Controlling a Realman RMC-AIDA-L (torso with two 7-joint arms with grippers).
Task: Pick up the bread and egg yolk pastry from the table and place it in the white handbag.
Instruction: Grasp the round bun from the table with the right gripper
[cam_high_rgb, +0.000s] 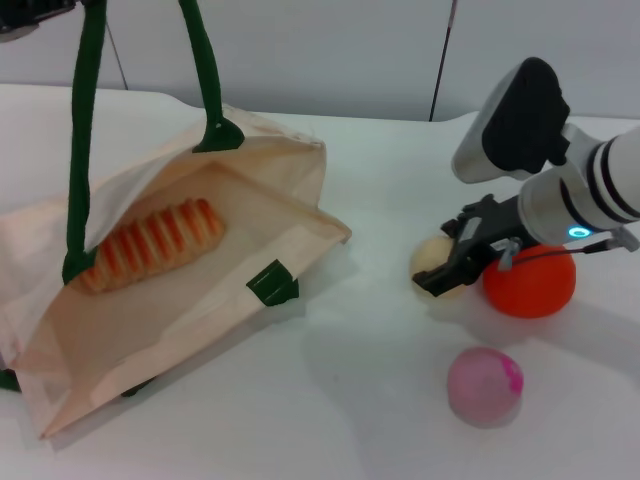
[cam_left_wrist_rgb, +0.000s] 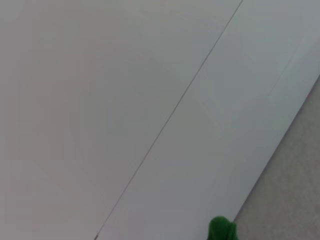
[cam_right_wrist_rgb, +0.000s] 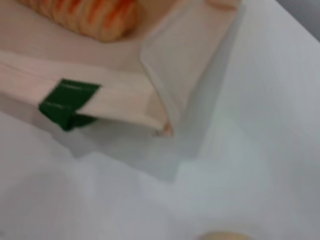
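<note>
The right claw (cam_high_rgb: 458, 262), black-fingered at the end of a white and grey arm, is down at the table (cam_high_rgb: 330, 400) on the robot's right side, its fingers spread on either side of the small pale cream round egg yolk pastry (cam_high_rgb: 432, 258); the fingers reach over the pastry's right part, and whether they press on it cannot be told, so the claw reads as released rather than clenched. The pastry rests on the white table, and in the right wrist view only a pale sliver of it (cam_right_wrist_rgb: 222, 235) shows at the picture's edge. Just beside the claw, on its right, lies a larger bright orange ball (cam_high_rgb: 530, 281), partly hidden by the arm, and nearer the robot sits a pink ball (cam_high_rgb: 484, 385), apart from both. Well to the left lies the large cream-beige cloth white handbag (cam_high_rgb: 290, 215), flat on the table with its mouth gaping open; the elongated ridged bread (cam_high_rgb: 152, 244) with orange and cream stripes lies inside it, against the lower cloth panel. A dark green tab (cam_high_rgb: 273, 284) marks the bag's near rim, and dark green rope handles (cam_high_rgb: 88, 120) rise upward from the bag toward the top left corner, where the left claw is partly in sight, closed on them. The left wrist view shows a green scrap of handle (cam_left_wrist_rgb: 221, 230).
</note>
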